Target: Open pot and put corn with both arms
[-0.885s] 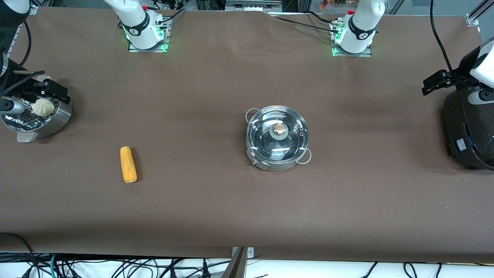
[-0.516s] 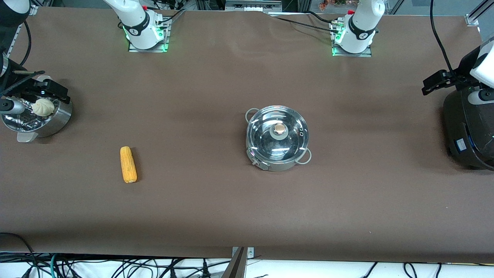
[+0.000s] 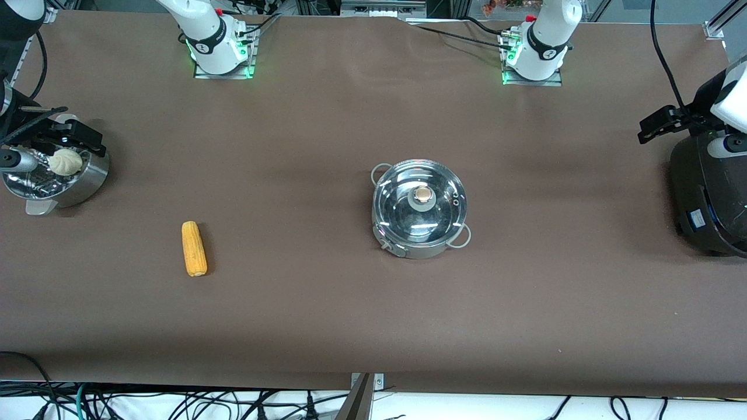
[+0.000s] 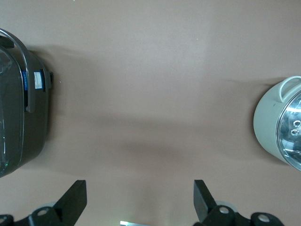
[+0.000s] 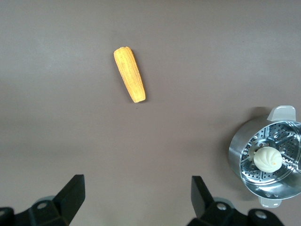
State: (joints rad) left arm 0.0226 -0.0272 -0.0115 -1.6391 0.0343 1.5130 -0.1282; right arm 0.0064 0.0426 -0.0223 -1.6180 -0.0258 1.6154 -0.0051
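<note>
The shiny steel pot [image 3: 419, 209] stands mid-table with its lid on, a small knob [image 3: 421, 195] at the lid's centre; its edge also shows in the left wrist view [image 4: 265, 125]. The yellow-orange corn [image 3: 194, 248] lies on the table toward the right arm's end, nearer the front camera than the pot; the same corn [image 5: 129, 81] shows in the right wrist view. My right gripper [image 5: 138, 193] hangs open and empty over bare table beside the steamer basket. My left gripper [image 4: 140, 197] hangs open and empty over the table beside the rice cooker. Both arms wait.
A perforated steel steamer basket [image 3: 87, 181] holding a white bun [image 3: 65, 161] sits at the right arm's end of the table. A big black rice cooker [image 3: 709, 192] stands at the left arm's end. Brown table surface spreads between corn and pot.
</note>
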